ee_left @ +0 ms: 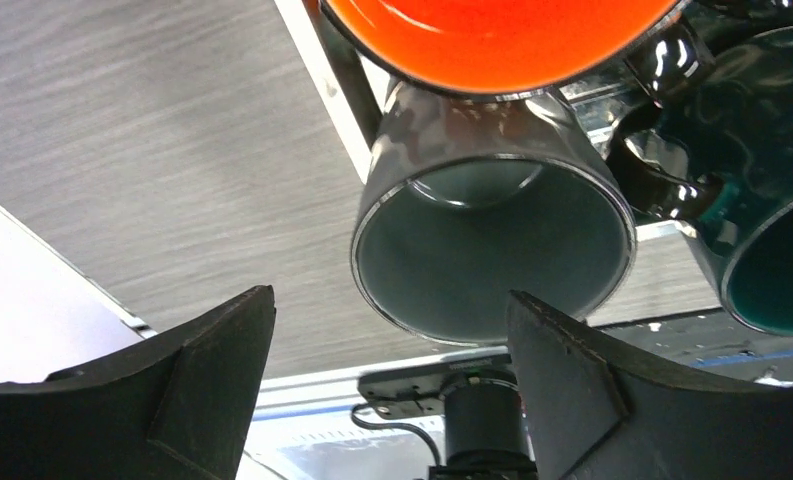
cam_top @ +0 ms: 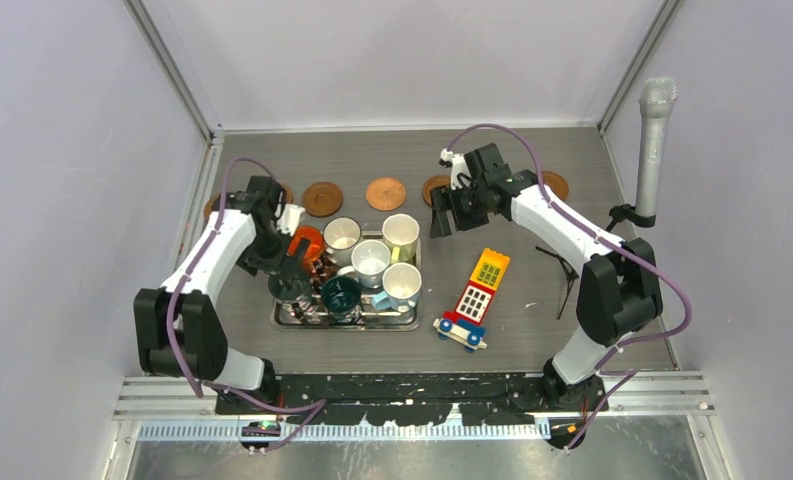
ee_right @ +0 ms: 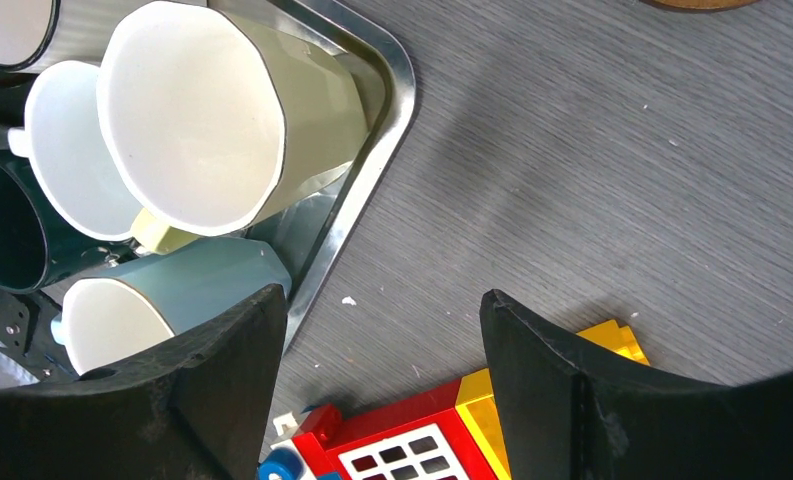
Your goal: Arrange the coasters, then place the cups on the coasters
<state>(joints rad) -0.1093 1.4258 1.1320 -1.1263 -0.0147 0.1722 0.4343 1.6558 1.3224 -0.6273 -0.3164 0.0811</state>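
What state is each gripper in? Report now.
Left gripper: open, holding nothing, at a grey cup.
Right gripper: open, holding nothing.

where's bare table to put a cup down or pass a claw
Bare: the far strip behind the coasters, and the gap between the tray and the toy house. Crowded: the tray, packed with cups.

Top external: 1 fixed view, high above the desk (cam_top: 392, 150)'s near edge, looking down over all of it.
Left wrist: very near, facing the tray (ee_left: 322, 70) at its left edge.
Right wrist: near, facing the tray (ee_right: 397, 110)'s far-right corner and the toy (ee_right: 412, 445).
All 3 share the tray (cam_top: 347, 324).
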